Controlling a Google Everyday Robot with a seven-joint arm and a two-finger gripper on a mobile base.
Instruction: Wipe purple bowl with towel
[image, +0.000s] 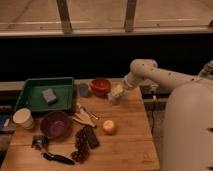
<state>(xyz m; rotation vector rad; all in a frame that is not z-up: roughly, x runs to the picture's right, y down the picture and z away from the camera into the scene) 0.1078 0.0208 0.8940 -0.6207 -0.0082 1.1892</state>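
The purple bowl (55, 125) stands upright on the left part of the wooden table (130, 150), in front of the green tray. My gripper (115, 95) hangs low over the table's back right, just right of a red bowl (100, 86) and well to the right of the purple bowl. A pale yellowish shape sits at the gripper's tip. I cannot tell whether it is the towel. No other towel shows on the table.
A green tray (30, 85) holds a grey sponge (49, 95). Nearby are a blue cup (83, 90), a white cup (23, 118), an orange fruit (109, 127), dark grapes (80, 147), a black block (90, 136), utensils (85, 116) and a black-handled tool (52, 156).
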